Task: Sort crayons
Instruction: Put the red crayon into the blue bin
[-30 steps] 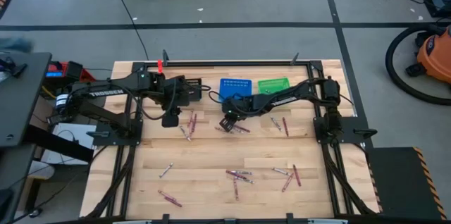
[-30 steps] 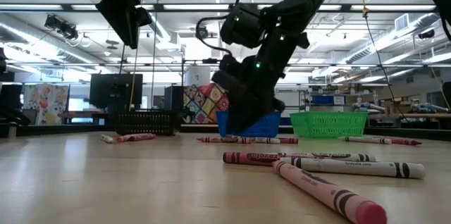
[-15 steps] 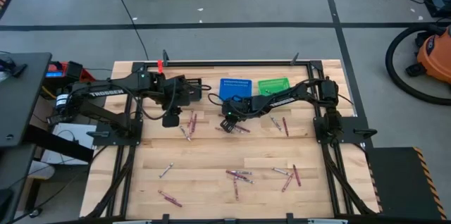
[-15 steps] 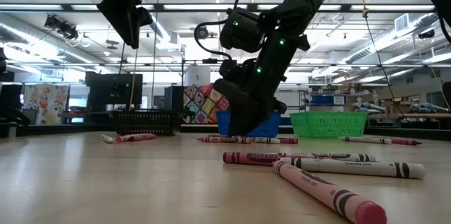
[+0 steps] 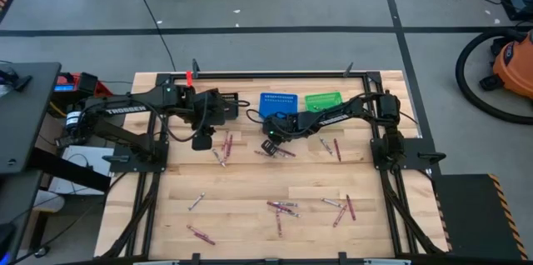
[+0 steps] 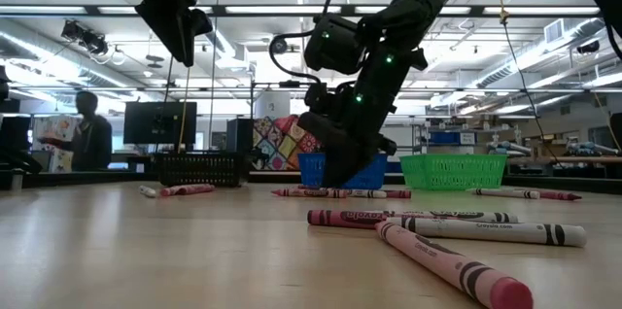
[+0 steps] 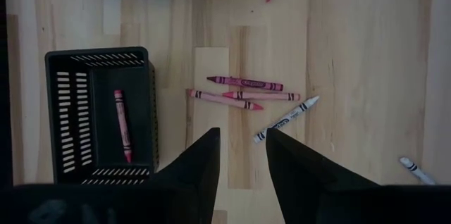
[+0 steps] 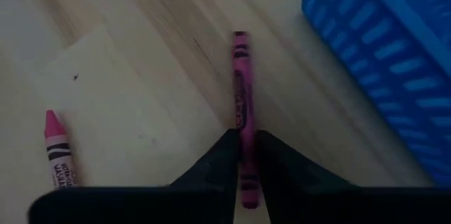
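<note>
Magenta crayon [image 8: 242, 104] pinched in right gripper [image 8: 244, 155]; "Crayola" label; left gripper [image 7: 241, 155] released.

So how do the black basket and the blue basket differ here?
The black basket holds one red crayon on its floor; in the high view the blue basket shows nothing inside. The left gripper hangs open over the table beside the black one, while the right gripper pinches a magenta crayon beside the blue one. Both are rectangular mesh baskets.
</note>
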Tool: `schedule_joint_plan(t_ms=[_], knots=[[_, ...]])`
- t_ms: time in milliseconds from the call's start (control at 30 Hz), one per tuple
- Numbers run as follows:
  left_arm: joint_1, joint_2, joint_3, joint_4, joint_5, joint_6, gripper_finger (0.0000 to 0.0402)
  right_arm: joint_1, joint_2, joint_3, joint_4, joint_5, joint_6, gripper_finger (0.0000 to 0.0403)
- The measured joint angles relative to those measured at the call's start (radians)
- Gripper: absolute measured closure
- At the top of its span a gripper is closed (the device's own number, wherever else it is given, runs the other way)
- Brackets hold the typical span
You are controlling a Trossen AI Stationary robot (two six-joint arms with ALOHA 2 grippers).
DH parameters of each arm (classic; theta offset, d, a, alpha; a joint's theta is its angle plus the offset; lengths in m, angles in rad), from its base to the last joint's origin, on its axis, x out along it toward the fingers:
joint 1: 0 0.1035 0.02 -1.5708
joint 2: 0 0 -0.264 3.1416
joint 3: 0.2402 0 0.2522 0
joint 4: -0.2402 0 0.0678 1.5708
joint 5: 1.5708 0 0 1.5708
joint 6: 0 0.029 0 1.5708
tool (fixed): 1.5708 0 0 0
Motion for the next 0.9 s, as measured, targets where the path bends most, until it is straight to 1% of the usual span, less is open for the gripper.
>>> schedule_joint_plan(t_ms=[133, 200, 367, 533, 900], knots=[[0.000, 0.000, 0.000, 0.000, 0.000, 0.000, 0.0276, 0.000, 0.000, 0.000, -0.002, 0.000, -0.022, 0.0375], [0.000, 0.000, 0.000, 0.000, 0.000, 0.001, 0.0276, 0.000, 0.000, -0.001, -0.002, -0.001, -0.025, 0.0381], [0.000, 0.000, 0.000, 0.000, 0.000, -0.005, 0.0276, 0.000, -0.002, -0.001, -0.002, -0.014, -0.043, 0.0378], [0.000, 0.000, 0.000, -0.001, 0.000, -0.006, 0.0276, -0.002, -0.024, -0.006, -0.001, -0.060, -0.053, 0.0380], [0.000, 0.000, 0.000, -0.001, 0.000, -0.006, 0.0276, 0.000, -0.138, -0.006, -0.002, -0.113, -0.099, 0.0379]])
